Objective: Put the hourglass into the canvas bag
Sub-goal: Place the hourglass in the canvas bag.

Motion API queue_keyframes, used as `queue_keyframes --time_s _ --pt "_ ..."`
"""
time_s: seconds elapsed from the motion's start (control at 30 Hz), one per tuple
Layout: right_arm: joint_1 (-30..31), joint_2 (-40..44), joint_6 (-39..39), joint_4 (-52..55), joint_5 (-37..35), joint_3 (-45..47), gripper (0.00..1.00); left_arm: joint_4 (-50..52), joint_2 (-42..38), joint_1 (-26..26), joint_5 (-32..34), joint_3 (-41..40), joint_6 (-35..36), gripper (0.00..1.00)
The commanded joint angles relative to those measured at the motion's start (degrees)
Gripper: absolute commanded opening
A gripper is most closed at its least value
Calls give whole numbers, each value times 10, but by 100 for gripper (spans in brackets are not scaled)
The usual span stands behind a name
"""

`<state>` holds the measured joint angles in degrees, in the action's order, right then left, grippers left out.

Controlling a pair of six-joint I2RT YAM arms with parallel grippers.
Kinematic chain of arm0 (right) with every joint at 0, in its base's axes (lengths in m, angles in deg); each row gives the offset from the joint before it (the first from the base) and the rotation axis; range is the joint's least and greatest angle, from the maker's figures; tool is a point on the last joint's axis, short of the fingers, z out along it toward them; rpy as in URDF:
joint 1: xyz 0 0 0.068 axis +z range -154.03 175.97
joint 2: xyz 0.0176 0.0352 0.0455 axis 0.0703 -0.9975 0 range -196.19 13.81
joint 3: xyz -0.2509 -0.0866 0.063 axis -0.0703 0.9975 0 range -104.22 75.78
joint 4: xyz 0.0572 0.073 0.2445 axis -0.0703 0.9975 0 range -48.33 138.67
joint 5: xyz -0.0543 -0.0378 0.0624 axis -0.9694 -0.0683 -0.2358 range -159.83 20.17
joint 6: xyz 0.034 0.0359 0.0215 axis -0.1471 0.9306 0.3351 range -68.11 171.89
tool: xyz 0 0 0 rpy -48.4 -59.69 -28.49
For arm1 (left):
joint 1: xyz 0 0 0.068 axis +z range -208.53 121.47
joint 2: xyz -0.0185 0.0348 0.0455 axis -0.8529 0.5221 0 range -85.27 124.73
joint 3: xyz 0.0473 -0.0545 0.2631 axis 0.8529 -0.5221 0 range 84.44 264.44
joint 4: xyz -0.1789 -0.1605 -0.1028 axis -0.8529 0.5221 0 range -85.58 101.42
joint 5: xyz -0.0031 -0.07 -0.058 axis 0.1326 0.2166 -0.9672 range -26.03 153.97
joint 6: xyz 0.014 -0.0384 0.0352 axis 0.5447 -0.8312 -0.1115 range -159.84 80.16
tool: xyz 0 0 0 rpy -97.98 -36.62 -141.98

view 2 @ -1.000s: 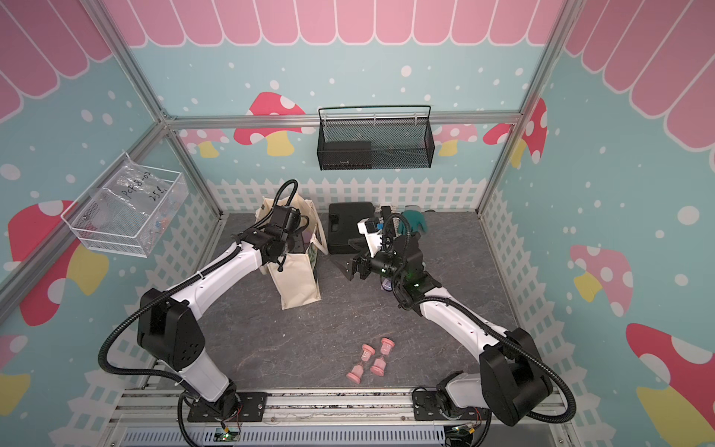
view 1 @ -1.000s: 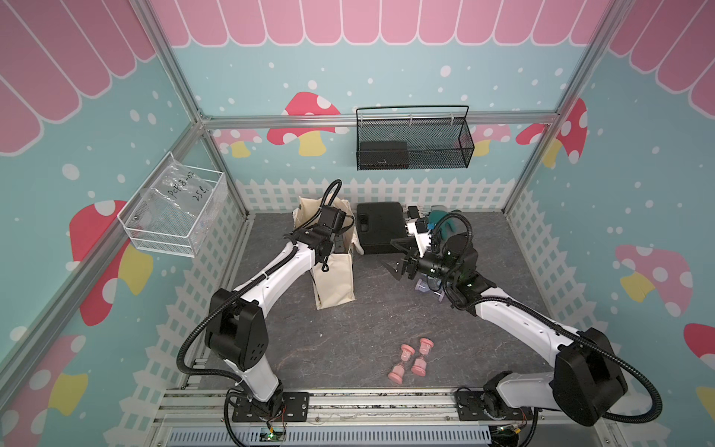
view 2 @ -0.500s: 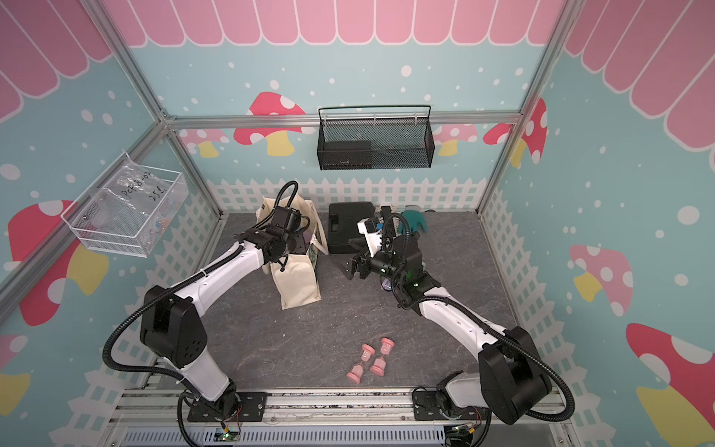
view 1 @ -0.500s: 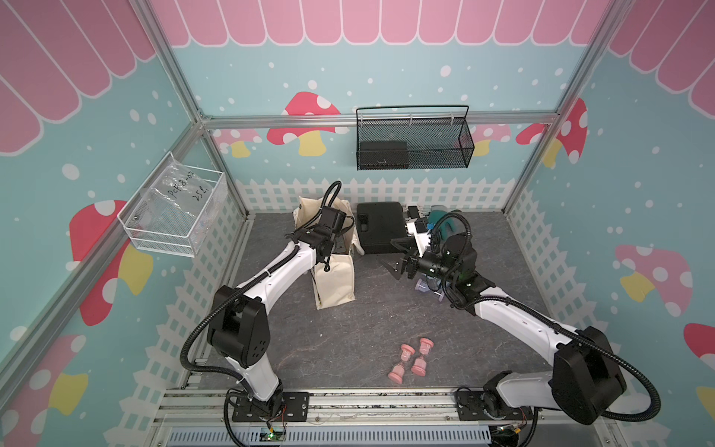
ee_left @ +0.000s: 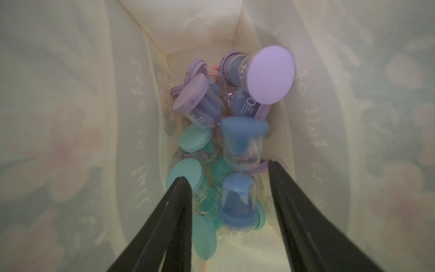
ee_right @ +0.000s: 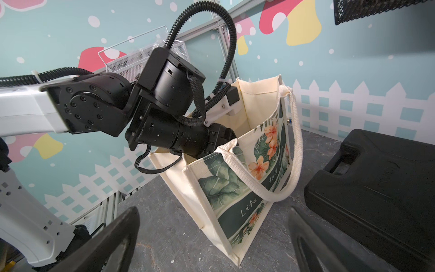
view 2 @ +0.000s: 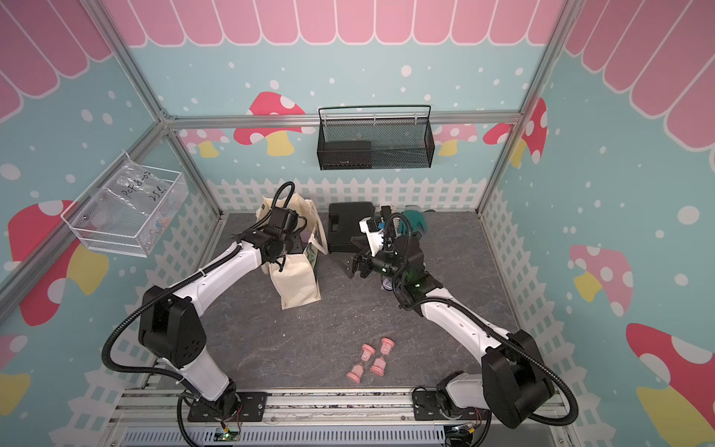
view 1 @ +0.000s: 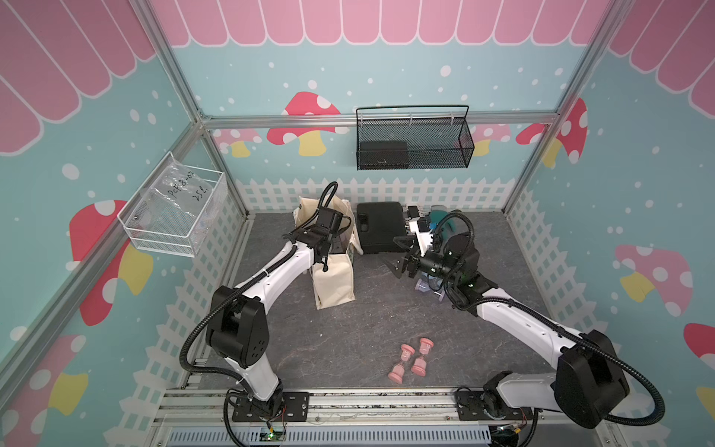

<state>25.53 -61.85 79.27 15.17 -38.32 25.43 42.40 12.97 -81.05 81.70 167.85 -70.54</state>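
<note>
- Hanging inside the canvas bag [ee_right: 211,188], the left jaws are partly open and hold nothing; a blue hourglass [ee_left: 239,200] lies loose below them.
- Right jaws: wide open, empty.
- Lifting out crooked could snag the handle [ee_right: 297,146] and tip the bag.
- 2 pink hourglasses [view 1: 402,363] wait on the table [view 1: 348,340]; a black case [view 1: 381,228] sits beside the bag.

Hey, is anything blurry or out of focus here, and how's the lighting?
Left wrist view: the blue hourglass beyond the left hand is partly smeared by motion blur, and the canvas bag walls look soft. Right wrist view: the bag print is sharp, the fingers of the right hand are blurred close to the lens. In both top views: even light, pink hourglasses crisp.
</note>
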Motion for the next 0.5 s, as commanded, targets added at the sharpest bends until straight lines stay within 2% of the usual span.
queue_keyframes --time_s 0.0,0.43,0.47 --pt "-3 22 -13 12 -9 -2 100 29 -23 1 1 2 -7 58" --pt "-4 75 -32 87 -58 1 100 35 -121 -7 -12 14 10 71" --pt "-4 81 -32 95 -60 1 99 34 -132 -21 -10 12 11 72"
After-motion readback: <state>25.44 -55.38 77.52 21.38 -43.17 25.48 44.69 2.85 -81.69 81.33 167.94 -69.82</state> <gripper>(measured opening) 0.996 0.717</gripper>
